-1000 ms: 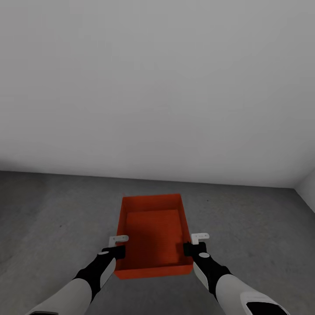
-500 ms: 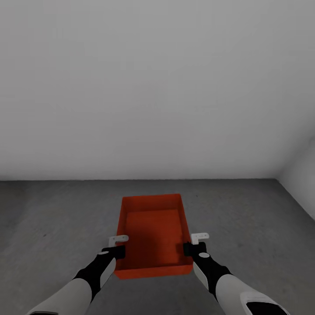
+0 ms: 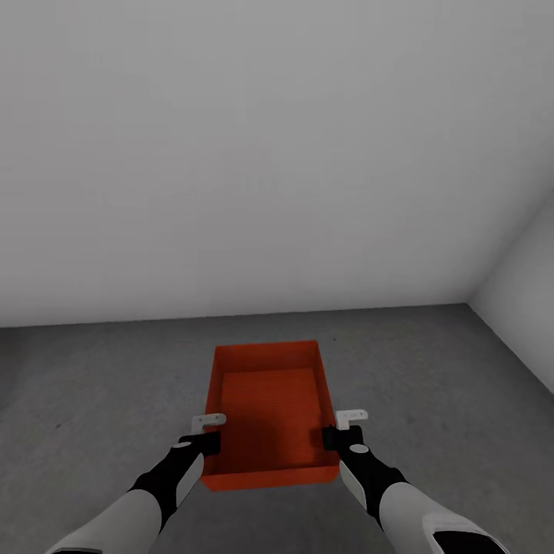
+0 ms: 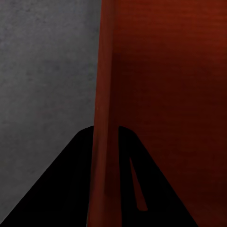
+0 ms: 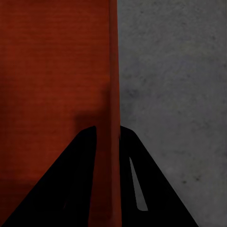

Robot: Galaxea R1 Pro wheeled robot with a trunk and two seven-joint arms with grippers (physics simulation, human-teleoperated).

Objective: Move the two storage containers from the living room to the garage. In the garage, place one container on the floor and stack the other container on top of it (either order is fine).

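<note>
Room: I see a bare space with a plain white-grey wall [image 3: 269, 154] ahead and a second wall [image 3: 523, 308] meeting it at a corner on the right of the head view. The floor [image 3: 92, 385] is dark grey and rough, concrete-like, mottled with faint specks; both wrist views show the same grain beside the box.

Task item: one storage container [image 3: 269, 408], orange-red, rectangular, open-topped, with walls flaring slightly outward. Its inside is empty and shaded towards the near end. I read it as carried in front of the trunk, above the floor, long axis pointing away from me and towards the far wall.

Left pincer [image 3: 206, 437]: closed on the container's left wall near the near corner; in the left wrist view the wall [image 4: 105, 142] runs between the two dark fingers [image 4: 61, 189], one inside the box and one outside.

Right pincer [image 3: 336, 435]: closed on the right wall in the same manner, the wall [image 5: 113, 142] passing between its fingers [image 5: 156, 189].

Both forearms reach forward, level with each other.
</note>
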